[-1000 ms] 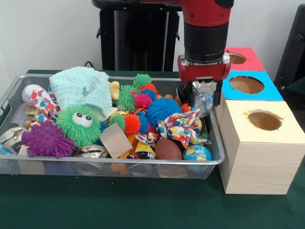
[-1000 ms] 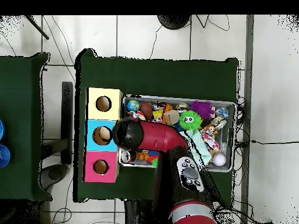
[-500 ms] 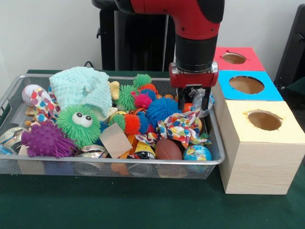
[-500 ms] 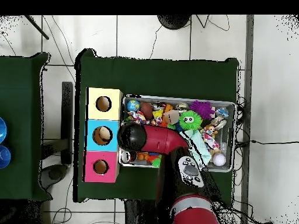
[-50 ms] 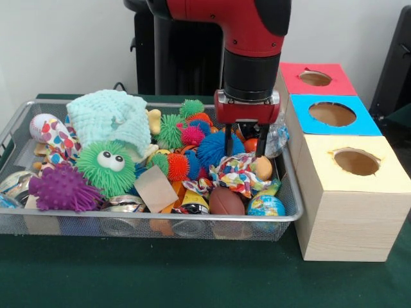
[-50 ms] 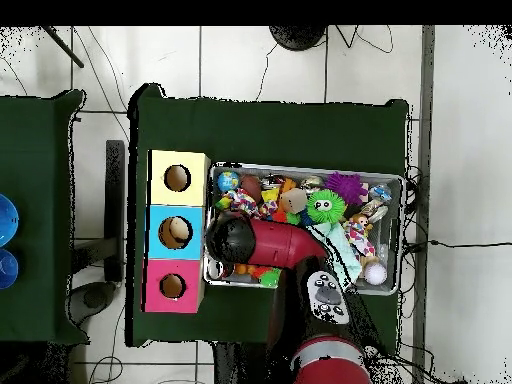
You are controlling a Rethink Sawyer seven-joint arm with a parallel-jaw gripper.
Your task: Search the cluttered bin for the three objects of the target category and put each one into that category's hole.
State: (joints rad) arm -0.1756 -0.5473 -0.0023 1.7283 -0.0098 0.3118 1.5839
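Front view, left to right. A wire bin [image 5: 19, 122] on the green desk [image 5: 192, 276] holds mixed clutter: a purple spiky ball [image 5: 63, 188] at the near left, a mint knitted cloth [image 5: 110, 119] behind it, a green fuzzy ball with eyes [image 5: 108, 168], a tan card [image 5: 156, 188], and a blue spiky ball [image 5: 215, 146] toward the middle. The gripper [image 5: 243, 149] hangs over the bin's right part, its two fingers apart and empty, poised just above a patterned fabric bow [image 5: 239, 173]. To the right stand three boxes with holes, yellow [image 5: 356, 162], blue [image 5: 332, 114] and red [image 5: 315, 78]. The search-and-pick step appears to be in hand; the target category cannot be told. The next move likely calls for lowering and closing on one item without snagging its neighbours.
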